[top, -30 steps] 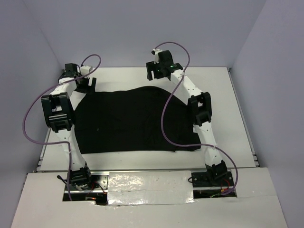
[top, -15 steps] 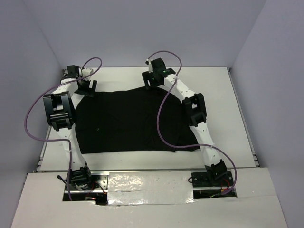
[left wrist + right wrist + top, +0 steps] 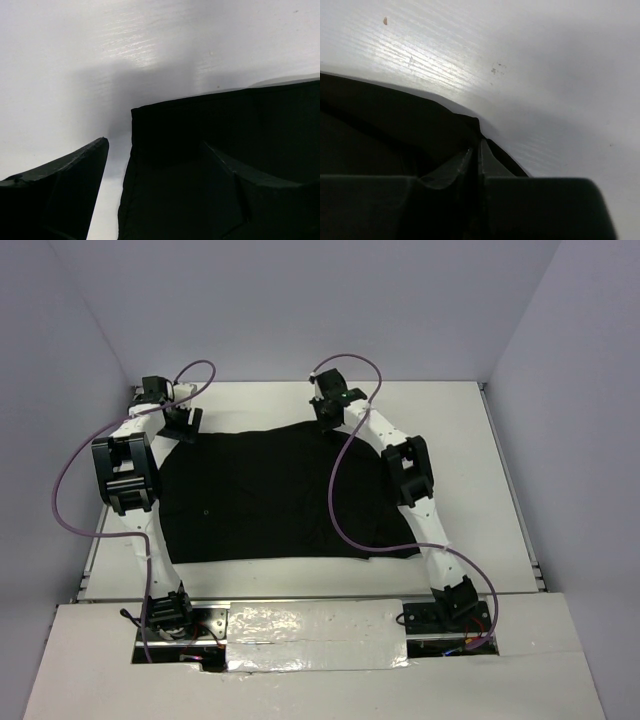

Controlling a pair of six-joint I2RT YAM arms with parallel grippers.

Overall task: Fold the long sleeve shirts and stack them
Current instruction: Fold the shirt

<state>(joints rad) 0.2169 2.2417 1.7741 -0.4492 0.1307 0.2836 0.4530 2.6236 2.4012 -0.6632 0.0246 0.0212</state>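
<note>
A black long sleeve shirt (image 3: 270,495) lies spread flat across the white table (image 3: 450,440). My left gripper (image 3: 180,426) is at the shirt's far left corner with its jaws open. That corner (image 3: 165,130) lies between the two fingers, one finger (image 3: 75,170) over bare table, the other over the cloth. My right gripper (image 3: 328,412) is at the shirt's far edge near the middle, shut on a pinch of the shirt's black hem (image 3: 470,125). In the right wrist view the two fingertips (image 3: 475,155) stand pressed together with cloth between them.
Purple cables (image 3: 345,480) loop from both arms, the right arm's over the shirt. Grey walls enclose the table on three sides. A foil-taped panel (image 3: 310,630) runs between the arm bases at the near edge.
My right gripper moved toward the near side and down onto the shirt's far edge and closed on the hem. My left gripper stayed at the far left corner, open.
</note>
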